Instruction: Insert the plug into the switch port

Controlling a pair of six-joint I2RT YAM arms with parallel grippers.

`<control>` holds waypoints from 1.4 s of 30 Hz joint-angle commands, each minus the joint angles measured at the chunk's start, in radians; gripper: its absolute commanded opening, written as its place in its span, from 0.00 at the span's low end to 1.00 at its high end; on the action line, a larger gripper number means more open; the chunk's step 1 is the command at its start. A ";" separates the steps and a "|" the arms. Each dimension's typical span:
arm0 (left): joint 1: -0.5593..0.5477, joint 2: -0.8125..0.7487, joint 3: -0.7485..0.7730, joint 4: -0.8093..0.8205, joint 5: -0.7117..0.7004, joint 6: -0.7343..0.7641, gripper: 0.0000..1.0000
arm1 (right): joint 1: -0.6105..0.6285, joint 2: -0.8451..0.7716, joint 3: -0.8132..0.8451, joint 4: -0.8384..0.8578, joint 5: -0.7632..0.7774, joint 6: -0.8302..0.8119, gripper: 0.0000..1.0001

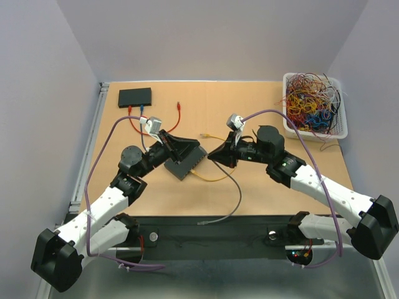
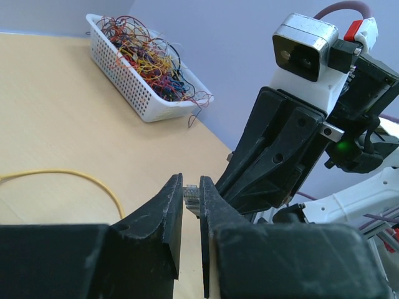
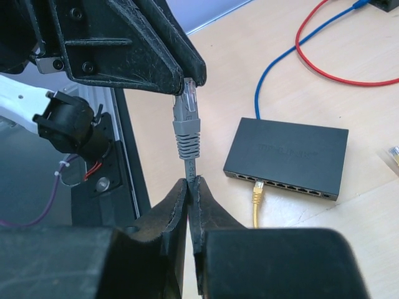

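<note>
The grey cable's plug [image 3: 187, 118] is held about level between both grippers, above the table. My right gripper [image 3: 188, 182] is shut on the grey cable just behind the plug's boot. My left gripper [image 2: 191, 184] is closed around the plug's clear tip [image 2: 191, 195], fingertips on either side of it. In the top view the two grippers meet at mid-table, the left [image 1: 201, 153] and the right [image 1: 212, 157]. The dark switch [image 3: 287, 156] lies flat on the table with its port row showing and a yellow plug [image 3: 257, 194] in one port. It is partly under my left gripper in the top view [image 1: 182, 169].
A white basket [image 1: 315, 106] of tangled wires stands at the back right. A second black box [image 1: 134, 96] with red and blue cables [image 1: 138, 121] sits at the back left. The yellow cable [image 1: 215, 179] and the grey cable [image 1: 235, 193] trail over the table.
</note>
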 commanded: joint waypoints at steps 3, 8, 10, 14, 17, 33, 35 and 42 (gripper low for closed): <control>-0.009 -0.028 -0.008 0.057 0.039 0.026 0.00 | 0.008 -0.025 0.002 0.088 0.002 0.022 0.42; -0.009 -0.039 0.002 0.057 0.074 0.043 0.00 | 0.010 -0.082 -0.005 0.122 0.008 0.086 0.53; -0.009 -0.045 -0.001 0.078 0.114 0.049 0.00 | 0.010 -0.106 -0.018 0.172 -0.024 0.111 0.53; -0.010 -0.105 -0.008 0.126 0.179 0.055 0.00 | 0.008 -0.122 0.002 0.209 -0.110 0.158 0.47; -0.010 -0.152 -0.010 0.143 0.209 0.055 0.00 | 0.008 -0.127 0.022 0.228 -0.188 0.175 0.42; -0.012 -0.189 -0.010 0.204 0.292 0.018 0.00 | 0.008 -0.091 0.074 0.301 -0.371 0.249 0.40; -0.013 -0.188 -0.007 0.210 0.292 0.014 0.00 | 0.008 -0.087 0.076 0.301 -0.368 0.244 0.40; -0.020 -0.177 -0.007 0.219 0.291 0.011 0.00 | 0.008 -0.053 0.080 0.327 -0.349 0.249 0.40</control>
